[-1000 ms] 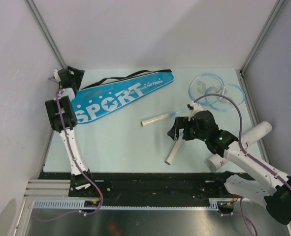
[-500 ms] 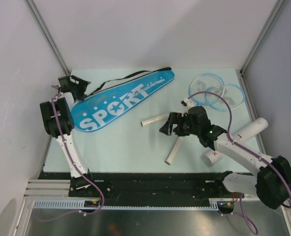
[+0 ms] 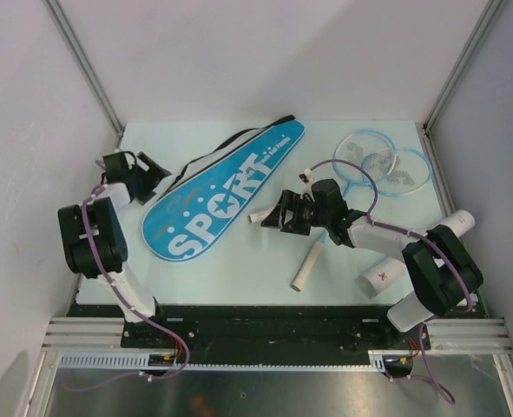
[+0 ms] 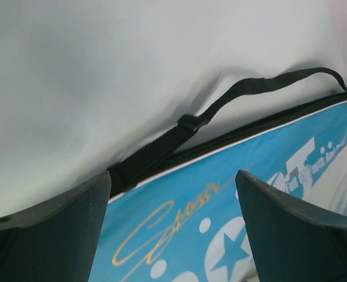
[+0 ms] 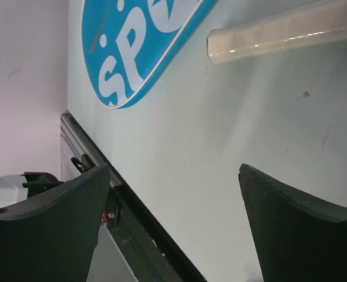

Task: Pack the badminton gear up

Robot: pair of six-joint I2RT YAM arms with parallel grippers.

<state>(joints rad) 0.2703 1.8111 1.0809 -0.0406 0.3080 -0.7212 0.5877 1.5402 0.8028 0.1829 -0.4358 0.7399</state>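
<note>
The blue racket cover [image 3: 226,187] lettered "SPORT" lies slantwise at the left centre, its black strap [image 3: 230,139] along its far side. My left gripper [image 3: 156,178] is open and empty beside the cover's wide end. In the left wrist view the cover [image 4: 232,200] and strap [image 4: 220,108] lie between its fingers. My right gripper [image 3: 272,217] is open and empty over a white racket handle [image 3: 263,215]. That handle also shows in the right wrist view [image 5: 279,35]. A second handle [image 3: 306,268] lies nearer. The two light-blue racket heads [image 3: 369,149] lie at the far right. The white tube [image 3: 417,250] lies at the right.
Small whitish shapes lie inside the racket heads, too small to identify. The black rail of the table's near edge [image 5: 132,223] runs under my right gripper's view. Grey walls stand close on the left, back and right.
The cover has swung, its wide end coming nearer and to the right. My left gripper has moved nearer along with it. My right gripper has reached left over the racket handle toward the cover.
</note>
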